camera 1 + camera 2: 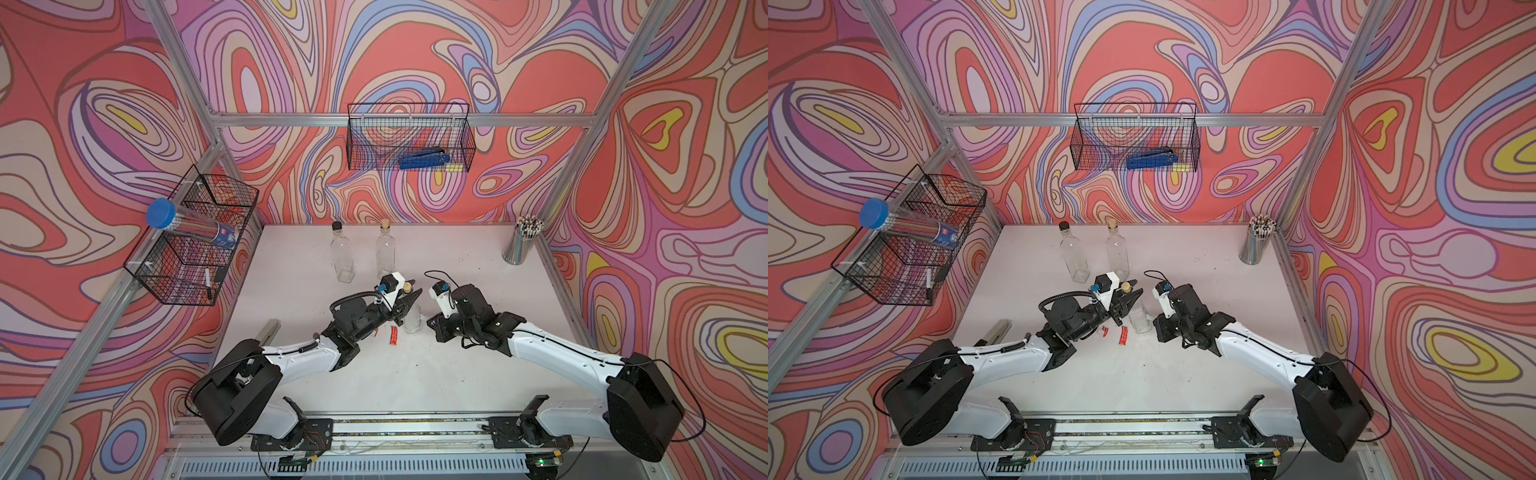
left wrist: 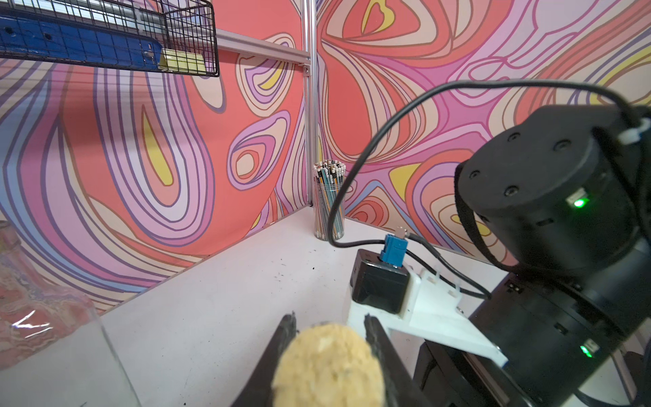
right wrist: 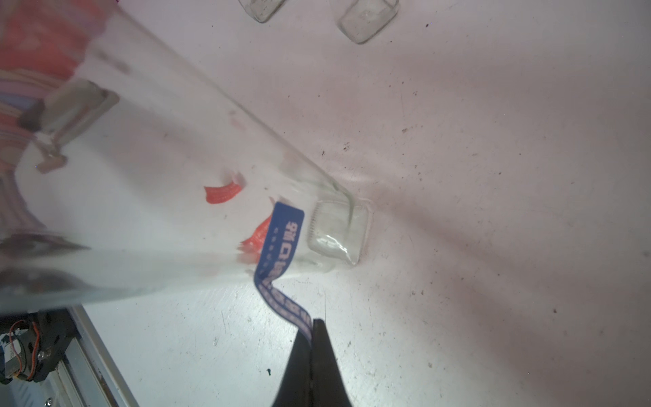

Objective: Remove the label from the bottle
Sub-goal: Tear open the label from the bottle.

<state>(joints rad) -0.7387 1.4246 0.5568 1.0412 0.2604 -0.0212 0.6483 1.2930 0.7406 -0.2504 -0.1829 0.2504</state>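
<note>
In both top views the bottle (image 1: 413, 320) stands upright near the middle of the table (image 1: 316, 257), between the two arms. Its clear glass is hard to trace, and the left gripper (image 1: 409, 296) covers the neck. The right gripper (image 3: 313, 327) cannot be made out there, because its own wrist hides the tips low beside the bottle's base. A red scrap (image 1: 1123, 335) lies just beside the bottle.

In the left wrist view, two dark fingers (image 2: 287, 338) clamp the bottle at its cork (image 2: 327, 366) — blurred and cut off by the frame edge, with the glass below out of sight.

In the right wrist view, the jaws are pinched tight on the free end of the blue label (image 3: 281, 239). Its other end clings to the glass near the base. The print is too blurred to read. Red smears show through the glass — on it or behind it, I cannot tell.
</note>
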